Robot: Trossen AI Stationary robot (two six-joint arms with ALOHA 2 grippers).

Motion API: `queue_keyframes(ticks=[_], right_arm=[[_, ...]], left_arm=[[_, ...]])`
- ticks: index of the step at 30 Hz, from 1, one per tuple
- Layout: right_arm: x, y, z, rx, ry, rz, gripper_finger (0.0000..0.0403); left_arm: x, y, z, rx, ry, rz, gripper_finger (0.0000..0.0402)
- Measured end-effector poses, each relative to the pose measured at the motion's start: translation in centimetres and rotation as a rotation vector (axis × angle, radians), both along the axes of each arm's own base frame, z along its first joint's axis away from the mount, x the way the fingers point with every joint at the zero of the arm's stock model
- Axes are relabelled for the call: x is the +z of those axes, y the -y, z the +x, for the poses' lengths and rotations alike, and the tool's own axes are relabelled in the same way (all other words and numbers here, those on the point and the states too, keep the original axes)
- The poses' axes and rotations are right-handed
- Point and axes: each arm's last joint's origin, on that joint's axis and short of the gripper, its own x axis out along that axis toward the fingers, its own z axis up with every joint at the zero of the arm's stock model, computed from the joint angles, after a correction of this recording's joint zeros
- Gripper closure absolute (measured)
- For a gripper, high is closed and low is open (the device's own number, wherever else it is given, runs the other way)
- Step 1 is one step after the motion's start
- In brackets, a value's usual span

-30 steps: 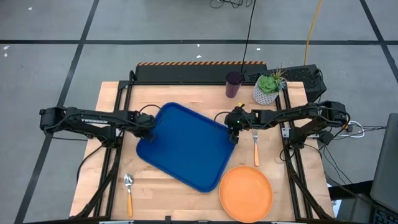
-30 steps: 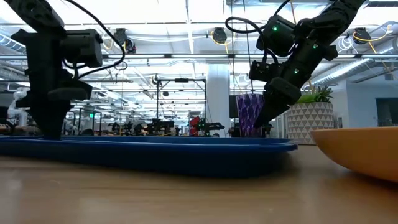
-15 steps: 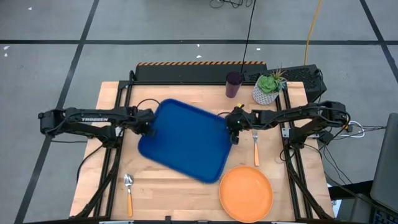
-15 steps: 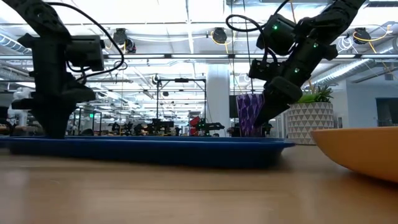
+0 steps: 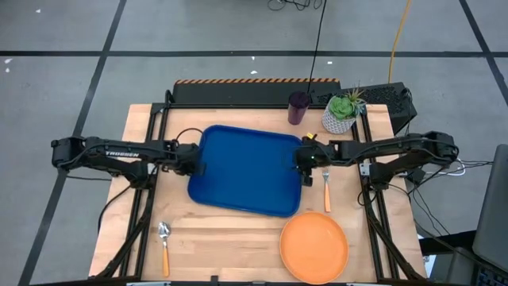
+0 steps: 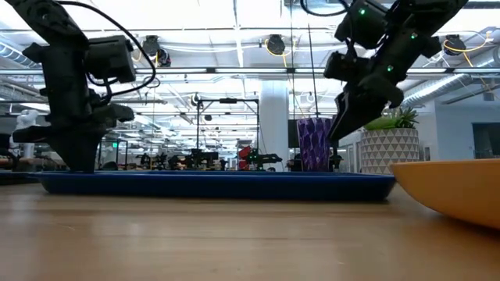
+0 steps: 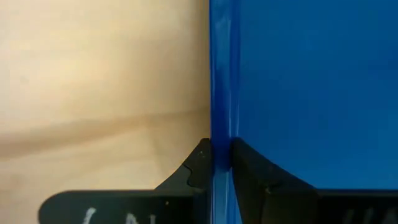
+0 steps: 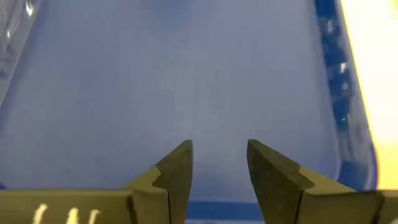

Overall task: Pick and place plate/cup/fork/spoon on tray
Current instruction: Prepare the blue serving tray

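Empty blue tray [image 5: 248, 171] flat mid-table

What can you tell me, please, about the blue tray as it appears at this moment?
The blue tray is a large rectangular plastic piece with rounded corners and a raised lip, lying flat and empty mid-table. The left tool is shut on its left rim; the right tool is open at its right edge. The plate, fork and spoon lie apart from it.

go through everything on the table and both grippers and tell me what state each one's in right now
tray: flat on the table, nothing on it.
left gripper: shut on the tray's left rim.
right gripper: open, at the tray's right edge.
plate: empty, on the table.
cup: upright, off the tray.
fork: lying on the table.
spoon: lying on the table.
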Motion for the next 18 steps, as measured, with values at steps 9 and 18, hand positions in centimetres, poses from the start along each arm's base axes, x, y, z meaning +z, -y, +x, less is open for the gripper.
queue_keyframes(ticks=[9,18], right_arm=[[1.3,-0.2,-1.5,0.001,0.025,-0.006,0.0259],[0.4,-0.5,-4.0,0.003,0.055,-0.012,0.0259]], left_arm=[[0.1,2.6,0.7,0.019,0.039,-0.030,0.0364],[0.2,4.3,0.9,0.054,0.073,-0.039,0.0366]])
